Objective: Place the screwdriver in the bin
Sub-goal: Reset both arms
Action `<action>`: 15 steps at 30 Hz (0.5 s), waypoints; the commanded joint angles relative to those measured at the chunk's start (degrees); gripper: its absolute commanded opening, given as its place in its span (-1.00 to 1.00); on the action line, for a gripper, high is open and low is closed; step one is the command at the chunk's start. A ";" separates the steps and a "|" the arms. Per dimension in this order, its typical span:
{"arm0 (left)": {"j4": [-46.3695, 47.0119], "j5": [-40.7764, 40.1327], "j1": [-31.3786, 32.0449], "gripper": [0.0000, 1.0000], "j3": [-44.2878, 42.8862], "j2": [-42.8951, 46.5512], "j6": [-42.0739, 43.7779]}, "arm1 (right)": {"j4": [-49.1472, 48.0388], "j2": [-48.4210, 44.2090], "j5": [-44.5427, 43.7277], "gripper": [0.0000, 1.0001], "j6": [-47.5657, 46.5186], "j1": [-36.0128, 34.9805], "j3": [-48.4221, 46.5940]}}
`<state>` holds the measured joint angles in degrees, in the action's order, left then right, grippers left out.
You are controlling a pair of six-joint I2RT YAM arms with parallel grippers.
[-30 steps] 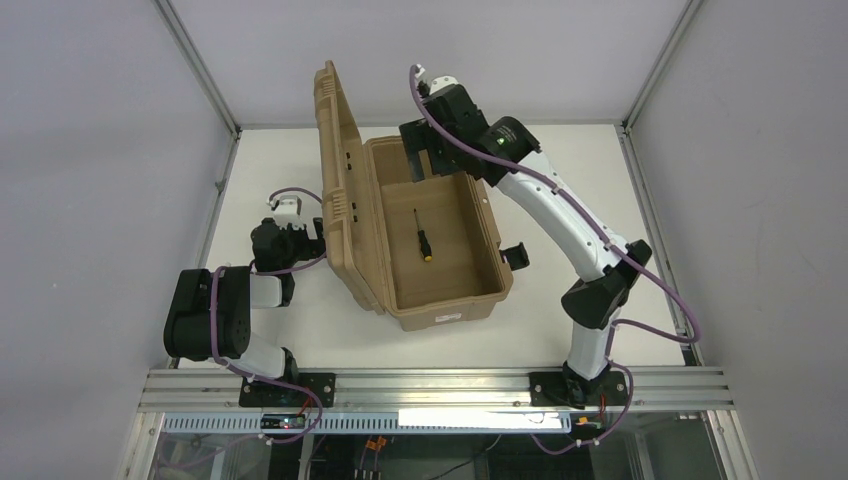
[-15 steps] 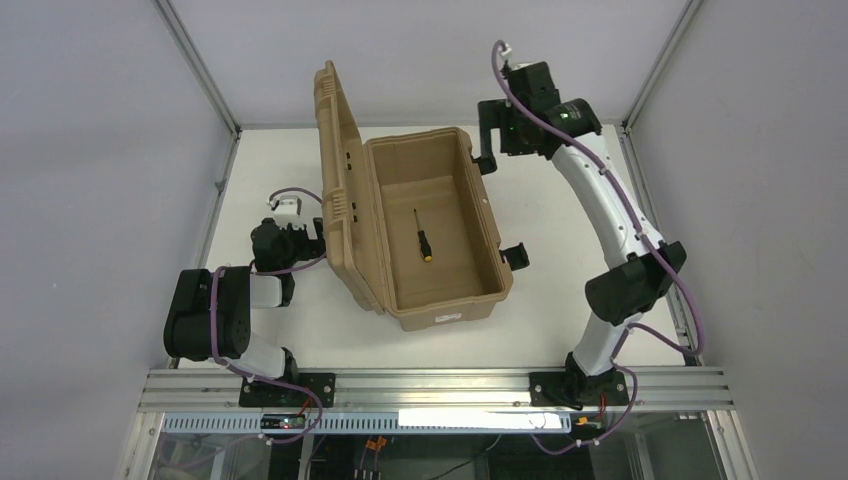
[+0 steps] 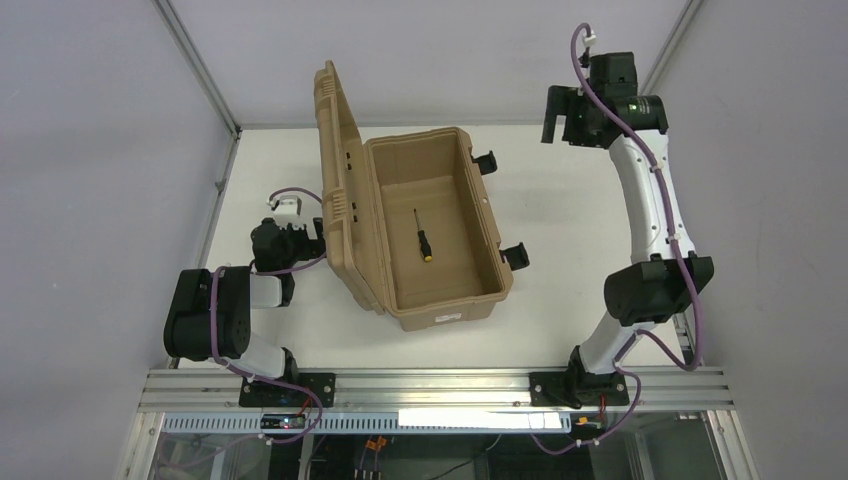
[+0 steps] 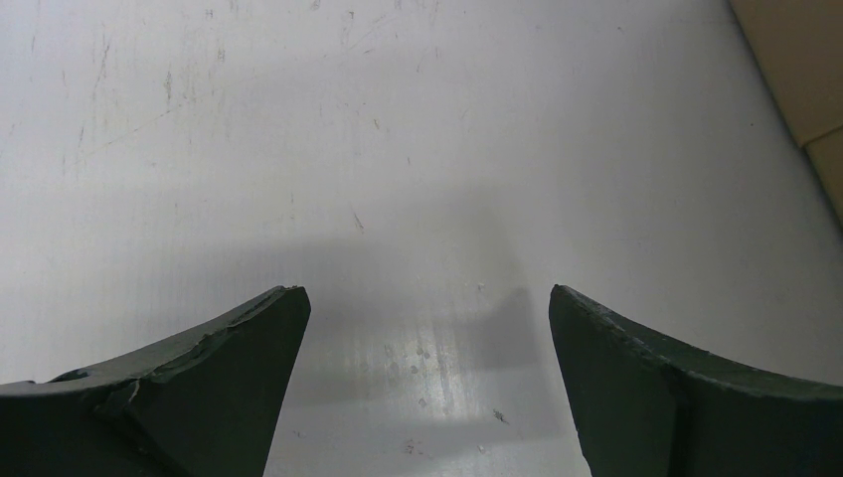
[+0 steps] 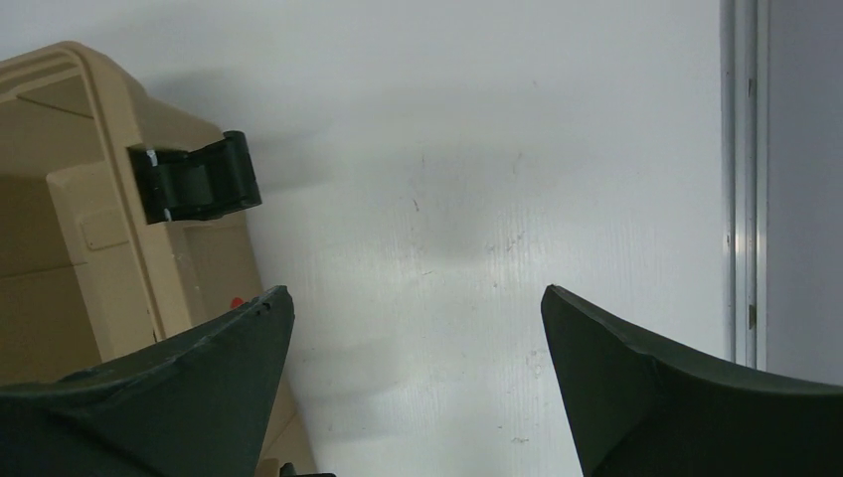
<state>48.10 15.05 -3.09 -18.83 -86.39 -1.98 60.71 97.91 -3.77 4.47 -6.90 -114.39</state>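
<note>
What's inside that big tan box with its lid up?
One small screwdriver lies on the floor of the bin, its yellow-tipped handle toward the near end. Nothing else shows inside; the near wall may hide a thin strip of floor.

Screwdriver (image 3: 423, 240) flat inside open bin (image 3: 448, 310)

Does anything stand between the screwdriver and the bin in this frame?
Nothing visible does. The screwdriver already lies on the floor of the bin, whose lid stands open. The left hand and right hand are open, empty and outside the bin.
</note>
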 commanded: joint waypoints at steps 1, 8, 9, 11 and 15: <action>3.41 0.34 -0.47 0.98 -0.59 -0.12 0.31 | 0.59 -1.41 2.67 0.98 -1.87 2.89 -2.15; 3.41 0.34 -0.47 0.98 -0.59 -0.10 0.31 | 0.57 -1.34 3.33 0.98 -1.99 4.96 -2.78; 3.41 0.38 -0.48 0.98 -0.59 -0.11 0.31 | 0.43 -1.40 3.33 0.98 -1.96 5.03 -2.77; 3.41 0.34 -0.43 0.98 -0.59 -0.15 0.31 | 0.23 -1.66 3.33 0.98 -2.09 5.05 -2.71; 3.41 0.33 -0.48 0.98 -0.62 -0.11 0.31 | -0.40 -2.27 3.33 0.98 -2.20 5.14 -2.10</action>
<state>48.10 15.05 -3.09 -18.83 -86.39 -1.98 61.65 97.91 -1.21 3.27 -2.00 -114.54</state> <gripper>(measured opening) 0.992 0.990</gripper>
